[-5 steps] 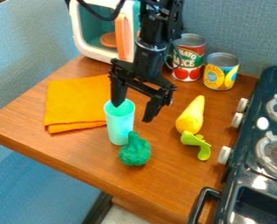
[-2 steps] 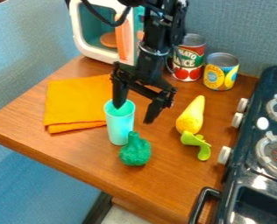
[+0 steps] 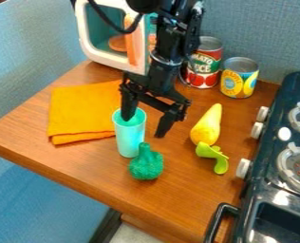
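The black arm (image 3: 170, 40) enters from the view's top edge and slopes down slightly leftward; a black cable (image 3: 118, 30) loops beside its upper part; a pale ring (image 3: 166, 60) circles the wrist; below it the black gripper (image 3: 144, 127) points downward, its jaws spread wide apart; the left-hand tip in view sits higher than the right-hand one.
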### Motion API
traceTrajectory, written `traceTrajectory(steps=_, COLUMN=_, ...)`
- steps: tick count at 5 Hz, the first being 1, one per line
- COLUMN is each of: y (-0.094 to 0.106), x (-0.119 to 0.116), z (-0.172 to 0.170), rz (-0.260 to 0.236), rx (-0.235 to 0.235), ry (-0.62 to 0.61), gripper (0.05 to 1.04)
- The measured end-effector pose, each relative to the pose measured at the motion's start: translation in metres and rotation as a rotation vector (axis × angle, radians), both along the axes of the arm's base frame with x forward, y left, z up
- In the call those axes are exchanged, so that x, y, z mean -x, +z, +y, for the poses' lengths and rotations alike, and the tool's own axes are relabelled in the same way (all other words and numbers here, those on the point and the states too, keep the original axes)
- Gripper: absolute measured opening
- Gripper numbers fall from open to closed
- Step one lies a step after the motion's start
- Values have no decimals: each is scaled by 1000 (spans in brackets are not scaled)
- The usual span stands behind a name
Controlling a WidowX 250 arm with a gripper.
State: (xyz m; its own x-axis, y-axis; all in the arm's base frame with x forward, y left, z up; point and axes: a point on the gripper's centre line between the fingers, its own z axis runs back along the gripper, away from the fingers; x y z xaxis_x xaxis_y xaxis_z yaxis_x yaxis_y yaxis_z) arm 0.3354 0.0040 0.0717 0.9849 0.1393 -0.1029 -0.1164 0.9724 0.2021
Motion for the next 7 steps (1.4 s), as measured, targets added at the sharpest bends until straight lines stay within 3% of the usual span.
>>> traceTrajectory(steps=1, y=1, x=-3, z=0, rz=-6, rx=0, ry=2, gripper=936)
traceTrajectory(steps=3, y=-4, x=-6, z=0, rz=-7, rx=7, ry=4, gripper=385)
traceTrajectory(steps=4, y=-5, x=-5, z=-1, rz=-7, rx=11, ry=6, gripper=171)
traceTrajectory(steps=5, y=-4, x=-4, z=1, rz=2, rx=4, ry=27, gripper=87)
traceTrajectory(steps=6, y=2, x=-6, z=7, rz=0, rx=-7, ry=56, gripper=83)
traceTrajectory(steps=7, y=22, x=-21, z=6, rz=-41, rx=29, ry=40, gripper=83)
